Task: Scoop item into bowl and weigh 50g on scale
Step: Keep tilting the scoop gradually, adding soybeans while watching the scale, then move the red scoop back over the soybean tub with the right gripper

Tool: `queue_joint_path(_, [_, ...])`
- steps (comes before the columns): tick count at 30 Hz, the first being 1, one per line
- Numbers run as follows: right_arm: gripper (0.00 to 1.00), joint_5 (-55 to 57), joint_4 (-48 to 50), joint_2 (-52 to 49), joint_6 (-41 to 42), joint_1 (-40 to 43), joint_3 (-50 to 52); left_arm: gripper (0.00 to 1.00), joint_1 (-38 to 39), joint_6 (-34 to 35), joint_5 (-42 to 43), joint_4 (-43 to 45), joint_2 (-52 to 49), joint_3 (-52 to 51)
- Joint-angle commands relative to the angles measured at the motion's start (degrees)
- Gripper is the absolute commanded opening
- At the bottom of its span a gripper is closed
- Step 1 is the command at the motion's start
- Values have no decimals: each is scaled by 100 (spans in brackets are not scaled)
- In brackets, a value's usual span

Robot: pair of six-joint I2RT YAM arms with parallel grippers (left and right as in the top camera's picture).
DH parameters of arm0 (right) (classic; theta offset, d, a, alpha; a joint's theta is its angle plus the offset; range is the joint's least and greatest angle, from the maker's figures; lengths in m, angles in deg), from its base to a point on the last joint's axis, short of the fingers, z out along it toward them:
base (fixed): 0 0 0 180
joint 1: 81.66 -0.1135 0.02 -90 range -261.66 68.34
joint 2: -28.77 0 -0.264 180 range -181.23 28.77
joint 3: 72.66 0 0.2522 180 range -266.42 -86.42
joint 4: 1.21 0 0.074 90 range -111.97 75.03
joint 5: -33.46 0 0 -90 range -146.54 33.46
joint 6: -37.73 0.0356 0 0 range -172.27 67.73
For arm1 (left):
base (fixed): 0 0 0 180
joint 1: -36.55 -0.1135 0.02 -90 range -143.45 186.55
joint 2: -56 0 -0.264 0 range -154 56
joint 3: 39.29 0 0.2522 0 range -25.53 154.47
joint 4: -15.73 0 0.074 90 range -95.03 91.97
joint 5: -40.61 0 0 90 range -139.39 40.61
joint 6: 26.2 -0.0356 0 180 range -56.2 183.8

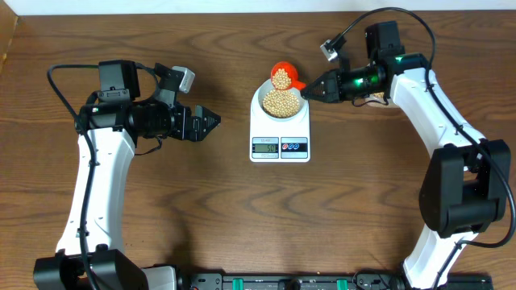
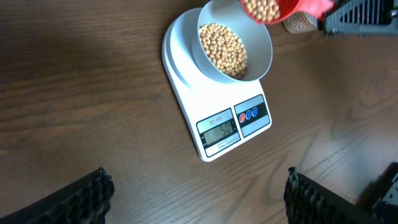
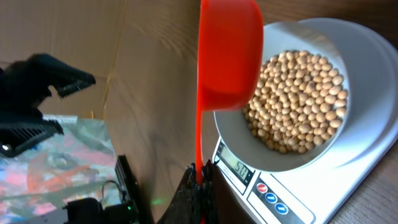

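A dark brown table with strong wood grain is seen from overhead, evenly lit (a soft sheen is caught on it in the left wrist view). A pale strip is seen along its far edge. Past the table, tan cardboard and a crinkled, paint-streaked sheet are shown.

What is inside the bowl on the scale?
Small tan beans lie heaped in the bowl. They cover its bottom, so that cannot be seen, and the red scoop over it hides part of the rim.

Robotics lab bench: two robot arms flank a wooden table.
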Motion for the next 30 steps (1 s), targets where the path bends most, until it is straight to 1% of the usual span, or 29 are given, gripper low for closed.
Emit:
queue_joint_path(1, [1,-199,55,205,227,225,2,90,-26,-98,72,7,107,72])
queue_joint_path(8, [1,-229,24,205,70,750,2,90,-26,-98,72,7,107,72])
queue_joint_path(10, [1,-546,-7,205,-219,918,2,90,-26,-98,72,7,107,72])
queue_joint_path(13, [1,-833,-81,205,-369,1126,2,90,-26,-98,72,7,107,72])
queue_joint_path(20, [1,-848,-929,205,-1097,1690,2,90,-26,-98,72,7,107,72])
queue_joint_path(26, [1,-848,-2013,205,-2151,2225,2,90,-26,-98,72,7,107,72])
queue_joint_path(30, [1,-839,-2286,205,-2575,2597,2,90,-26,-98,72,7,107,72])
